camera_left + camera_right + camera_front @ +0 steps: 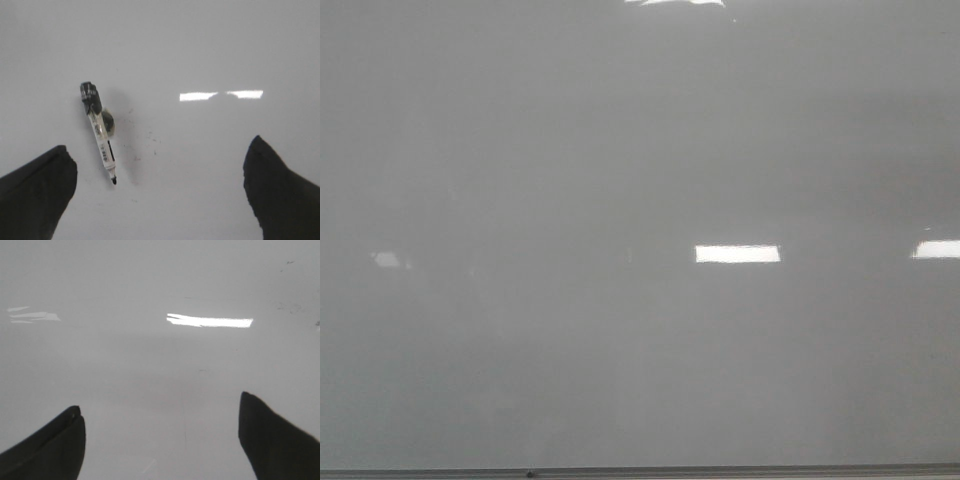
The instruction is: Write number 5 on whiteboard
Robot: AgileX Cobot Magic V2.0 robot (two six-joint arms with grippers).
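Observation:
The whiteboard is a glossy grey-white board that fills the front view, with its thin grey frame edge along the bottom. No number 5 shows on it in any view. In the left wrist view a white marker with a black cap end and a bare black tip lies on the whiteboard. My left gripper is open and empty above the board, the marker just inside its one finger. My right gripper is open and empty over a bare part of the whiteboard. Neither gripper shows in the front view.
Bright white rectangular light reflections lie on the board. Faint smudges mark the board beside the marker. Small dark specks sit on the board in the right wrist view.

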